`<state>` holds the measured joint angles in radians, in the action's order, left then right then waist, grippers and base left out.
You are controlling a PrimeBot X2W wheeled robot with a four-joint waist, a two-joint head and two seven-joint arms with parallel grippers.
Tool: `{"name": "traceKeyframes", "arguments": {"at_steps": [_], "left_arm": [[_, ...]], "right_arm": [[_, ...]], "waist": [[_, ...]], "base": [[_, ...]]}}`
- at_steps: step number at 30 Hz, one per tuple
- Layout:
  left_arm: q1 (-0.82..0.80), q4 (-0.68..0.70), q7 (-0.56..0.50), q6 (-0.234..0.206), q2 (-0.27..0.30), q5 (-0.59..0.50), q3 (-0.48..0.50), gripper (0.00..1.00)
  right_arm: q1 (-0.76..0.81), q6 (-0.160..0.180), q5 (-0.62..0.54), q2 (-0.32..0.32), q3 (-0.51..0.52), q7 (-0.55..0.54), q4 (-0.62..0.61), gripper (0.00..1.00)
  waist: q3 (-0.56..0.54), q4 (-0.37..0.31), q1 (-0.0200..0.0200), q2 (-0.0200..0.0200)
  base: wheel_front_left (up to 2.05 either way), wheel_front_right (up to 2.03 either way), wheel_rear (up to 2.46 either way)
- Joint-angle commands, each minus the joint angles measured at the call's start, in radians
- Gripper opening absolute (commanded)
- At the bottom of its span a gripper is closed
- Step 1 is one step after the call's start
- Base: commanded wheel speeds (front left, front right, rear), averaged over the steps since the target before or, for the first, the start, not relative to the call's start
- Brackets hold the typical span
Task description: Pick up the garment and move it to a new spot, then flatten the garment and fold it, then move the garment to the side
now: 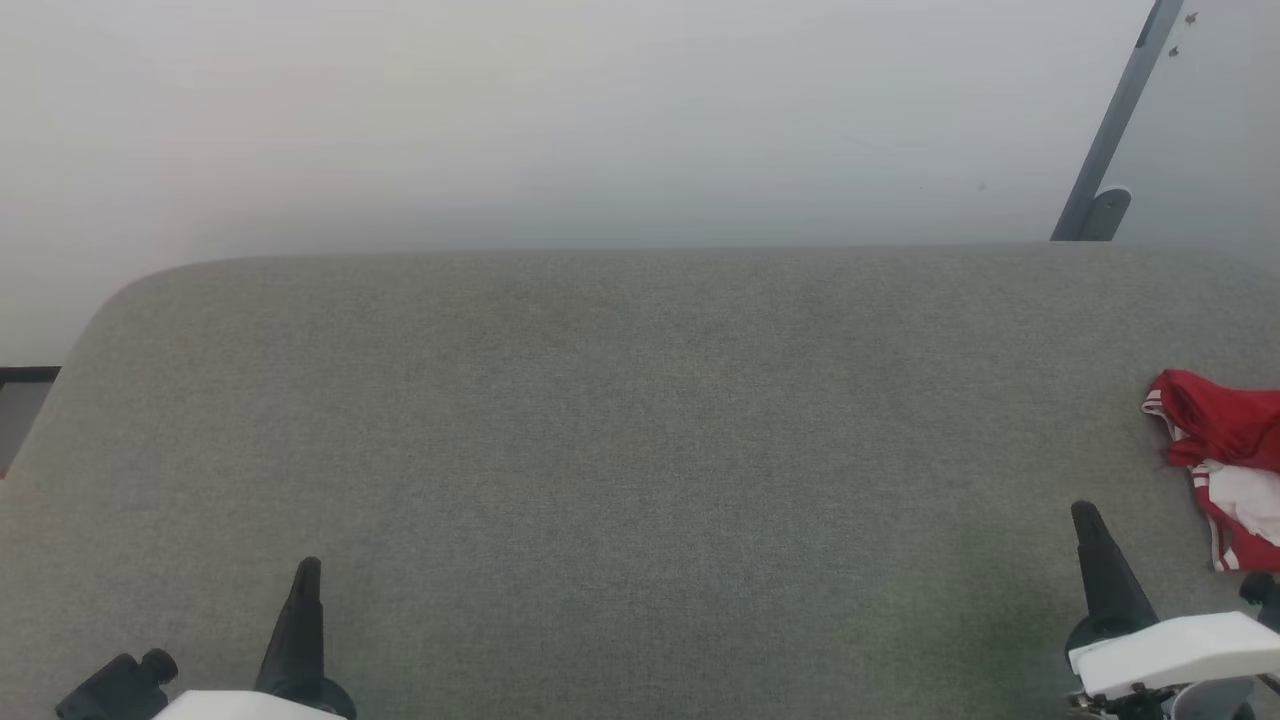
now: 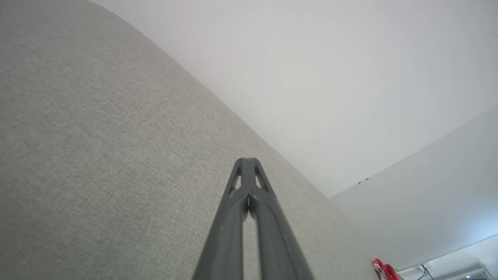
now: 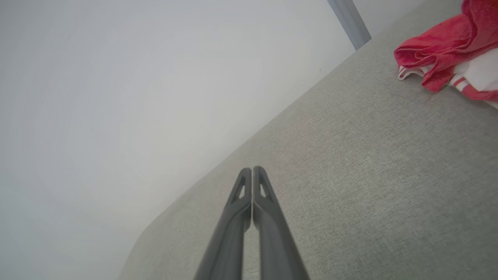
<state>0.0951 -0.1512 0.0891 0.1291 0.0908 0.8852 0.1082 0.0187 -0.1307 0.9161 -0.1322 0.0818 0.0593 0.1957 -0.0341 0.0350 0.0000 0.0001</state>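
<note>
The garment [image 1: 1225, 465] is a crumpled red shirt with white parts and striped trim, bunched at the far right of the grey table [image 1: 620, 450] and cut off by the picture's edge. In the right wrist view the garment [image 3: 439, 42] lies at the upper right. It is a small red patch [image 2: 385, 269] in the left wrist view. My right gripper [image 1: 1085, 512] is shut, empty, a short way left of the garment and apart from it. My left gripper [image 1: 308, 565] is shut and empty at the lower left. The lettering and number are hidden in the folds.
The grey fabric-covered table has rounded far corners and ends at a pale wall. A grey slanted post [image 1: 1115, 120] stands behind the table's far right. A dark gap [image 1: 20, 400] shows past the table's left edge.
</note>
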Motion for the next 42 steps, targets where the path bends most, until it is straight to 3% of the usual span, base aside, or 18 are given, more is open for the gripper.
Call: {"name": "traceKeyframes", "arguments": {"at_steps": [1, 42], "left_arm": [[-0.029, 0.006, -0.007, 0.001, 0.004, 0.031, 0.004, 0.00], [-0.135, -0.051, -0.120, 0.002, -0.020, 0.427, 0.005, 0.00]], "right_arm": [[-0.025, 0.000, 0.027, -0.003, 0.006, -0.008, -0.010, 0.00], [-0.089, 0.000, 0.409, 0.047, 0.022, -0.105, 0.023, 0.00]], "waist": [[0.000, 0.000, 0.0000, -0.0001], [0.018, -0.017, 0.0000, -0.0001]], "base": [[0.00, 0.00, 0.00], [0.00, 0.00, 0.00]]}}
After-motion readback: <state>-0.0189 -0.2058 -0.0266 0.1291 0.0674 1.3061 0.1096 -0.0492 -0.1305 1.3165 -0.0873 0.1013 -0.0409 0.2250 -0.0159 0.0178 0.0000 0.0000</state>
